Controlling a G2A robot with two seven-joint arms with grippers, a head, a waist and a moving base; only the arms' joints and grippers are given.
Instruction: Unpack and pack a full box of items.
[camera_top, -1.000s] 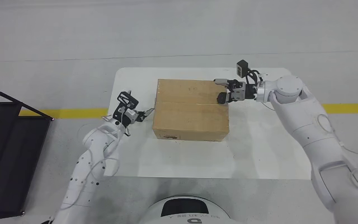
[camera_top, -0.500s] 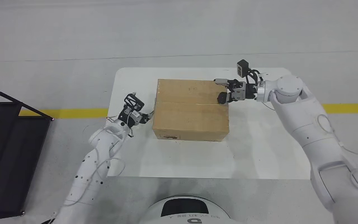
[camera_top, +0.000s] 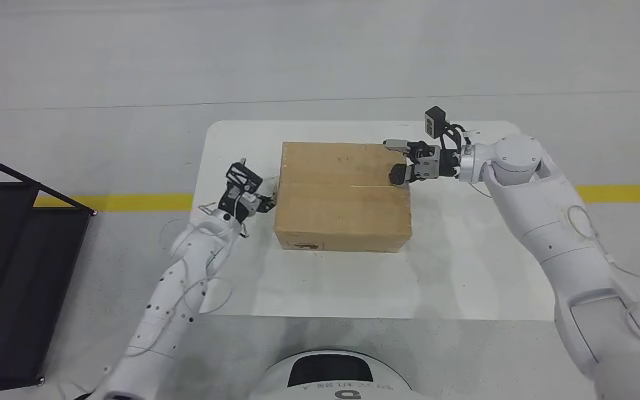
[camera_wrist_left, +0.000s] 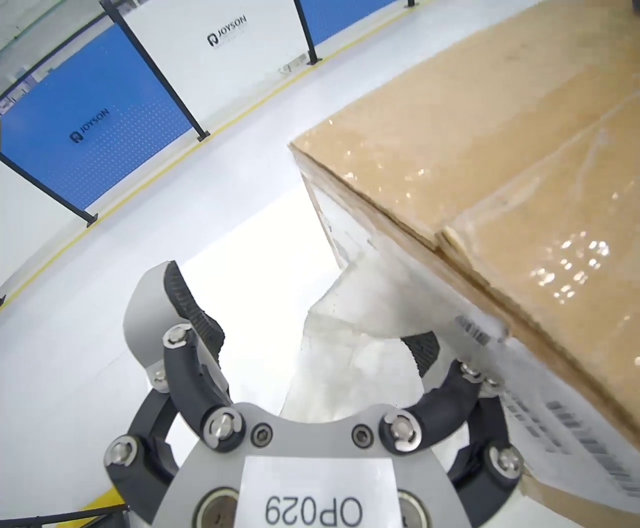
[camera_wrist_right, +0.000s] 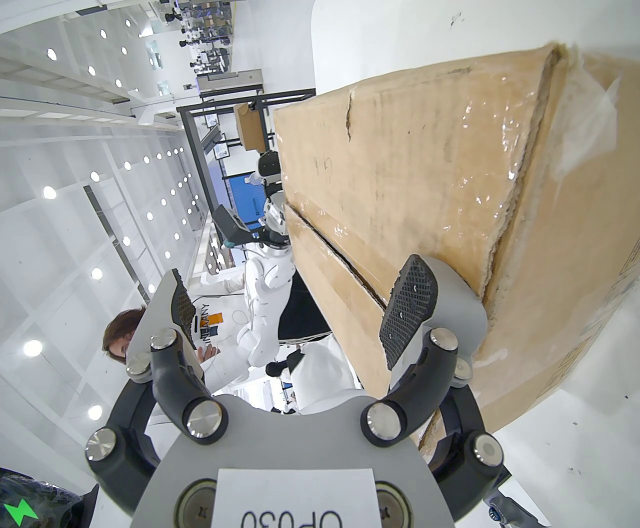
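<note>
Grippers and box, in three views.

Top view: left gripper (camera_top: 262, 203) sits at the left end face of the box (camera_top: 340, 200), fingers parted; right gripper (camera_top: 398, 172) sits at the opposite end, at the top edge where the seam (camera_top: 345, 184) between the two shut flaps runs out, fingers likewise parted; box stands mid-table (camera_top: 450, 270), long side across, flaps down; a yellow floor line (camera_top: 120, 202) shows on either side of the table.

Left wrist view: left gripper (camera_wrist_left: 310, 330) is wide open; one ribbed pad (camera_wrist_left: 195, 310) stands free over the table (camera_wrist_left: 240, 280), the other is partly hidden behind a loose piece of clear tape (camera_wrist_left: 350, 305) hanging from the end face of the box (camera_wrist_left: 475, 150); the tape lies between the fingers, and whether it touches either cannot be told; the box top is glossy along its seam; a barcode label (camera_wrist_left: 550, 415) is stuck on the end face just beside the gripper; blue panels (camera_wrist_left: 100, 135) stand on the floor beyond.

Right wrist view: right gripper (camera_wrist_right: 295, 310) is open; one pad (camera_wrist_right: 407, 310) lies at the top edge of the box (camera_wrist_right: 410, 165), just beside the seam's end, contact not certain; the other finger (camera_wrist_right: 180, 305) stands free, well apart from the cardboard; the near top corner of the box is frayed; table (camera_wrist_right: 425, 40) shows beyond the box.
</note>
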